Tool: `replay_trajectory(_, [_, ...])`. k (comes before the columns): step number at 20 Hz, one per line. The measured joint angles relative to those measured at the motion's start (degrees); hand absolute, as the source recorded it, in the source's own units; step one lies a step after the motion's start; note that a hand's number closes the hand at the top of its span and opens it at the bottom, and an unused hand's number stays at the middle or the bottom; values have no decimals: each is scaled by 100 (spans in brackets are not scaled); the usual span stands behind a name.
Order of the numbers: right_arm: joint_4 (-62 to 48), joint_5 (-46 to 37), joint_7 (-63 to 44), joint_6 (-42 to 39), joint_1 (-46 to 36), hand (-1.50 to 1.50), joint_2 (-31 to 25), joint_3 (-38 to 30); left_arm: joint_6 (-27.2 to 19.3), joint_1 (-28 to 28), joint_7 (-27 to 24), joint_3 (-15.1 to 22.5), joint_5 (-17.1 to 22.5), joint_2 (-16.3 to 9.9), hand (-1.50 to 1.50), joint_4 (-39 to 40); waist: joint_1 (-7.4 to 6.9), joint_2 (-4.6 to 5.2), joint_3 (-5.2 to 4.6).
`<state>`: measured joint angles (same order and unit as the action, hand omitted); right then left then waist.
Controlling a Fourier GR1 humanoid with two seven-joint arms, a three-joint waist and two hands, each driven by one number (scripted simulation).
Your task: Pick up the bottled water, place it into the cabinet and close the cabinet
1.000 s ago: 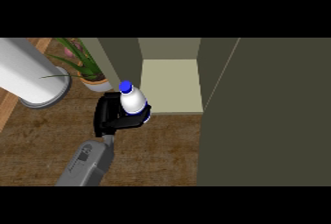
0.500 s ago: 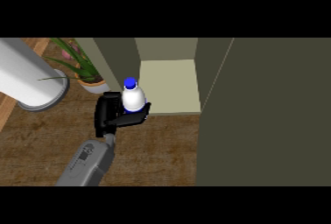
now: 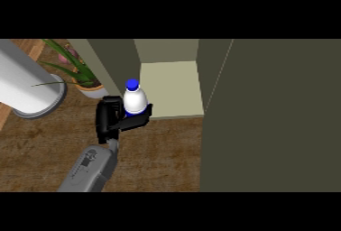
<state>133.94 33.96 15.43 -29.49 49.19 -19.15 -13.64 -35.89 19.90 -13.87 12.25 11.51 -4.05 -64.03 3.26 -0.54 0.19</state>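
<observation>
At the cabinet (image 3: 170, 92) mouth, upright bottled water (image 3: 135, 100), blue cap topmost.

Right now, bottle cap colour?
Blue, on the white bottled water held in the left hand; head view.

We see a worktop (image 3: 153, 158) of brown wood with a mottled, matt grain. The bottle (image 3: 135, 100) looks like smooth white plastic with a slight sheen, topped by a glossy blue cap (image 3: 132, 83). The hand (image 3: 118, 118) curled round it is matt black, and its forearm (image 3: 90, 169) a dull grey, plastic-looking shell. The cabinet (image 3: 273, 113) has flat olive, matt panels; its shelf (image 3: 170, 90) is paler and smooth. The big cylinder (image 3: 26, 85) looks pale grey, smooth and faintly shiny.
</observation>
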Motion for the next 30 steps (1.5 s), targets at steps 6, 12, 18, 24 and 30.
replay_trajectory(6, [-47, 30, 52, -75, -93, -150, -77, 58, -442, -46, -8, 100, -229, -62, 150, -27, 109, 13, 6])
replay_trajectory(12, [-71, 66, 62, -42, -215, -150, -137, 91, -645, -148, 123, 314, -383, -200, -150, -166, 158, 14, 4])
replay_trajectory(18, [-90, 84, 55, -65, -285, -150, -208, 143, -796, -111, 356, 536, -536, -333, -150, -185, 260, 38, 9])
replay_trajectory(24, [-102, 103, 35, -13, -352, -150, -228, 186, -753, -135, 446, 757, -569, -437, -150, -277, 271, 56, -4])
replay_trajectory(30, [-110, 122, 36, 46, -459, -150, -292, 132, -551, -150, 347, 820, -449, -497, -150, -347, 270, 100, -30])
